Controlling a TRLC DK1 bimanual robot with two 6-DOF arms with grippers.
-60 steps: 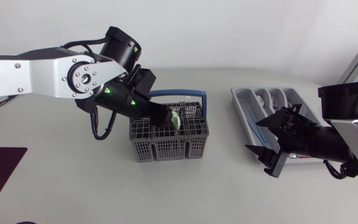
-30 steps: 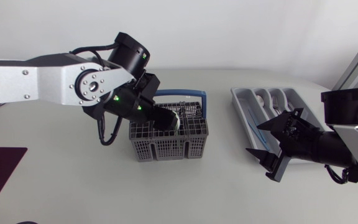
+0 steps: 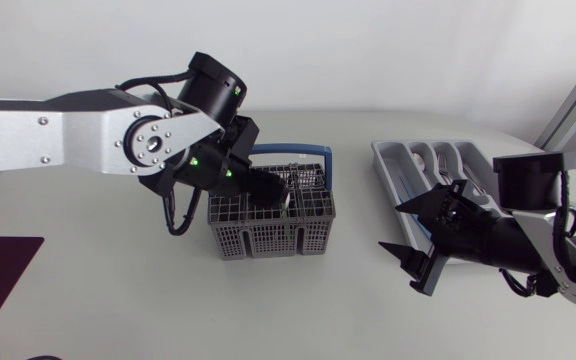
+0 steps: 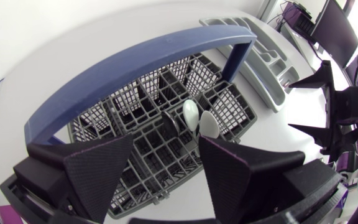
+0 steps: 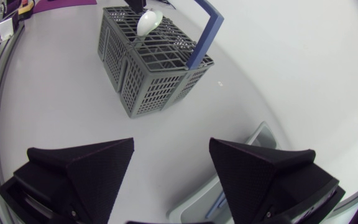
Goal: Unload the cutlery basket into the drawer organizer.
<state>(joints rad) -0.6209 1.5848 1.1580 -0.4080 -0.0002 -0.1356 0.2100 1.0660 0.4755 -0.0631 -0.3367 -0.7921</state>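
Two pale spoons [image 4: 192, 113] stand bowl-up near middle of basket [image 4: 232, 109]: I judge light, stiff, prob. slippery; take at neck below bowl. Left gripper [image 4: 166, 168] open above them; right gripper [image 5: 169, 163] open too, empty.

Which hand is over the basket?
The left hand, open above the spoons in the basket; the right hand sits off by the drawer organizer.
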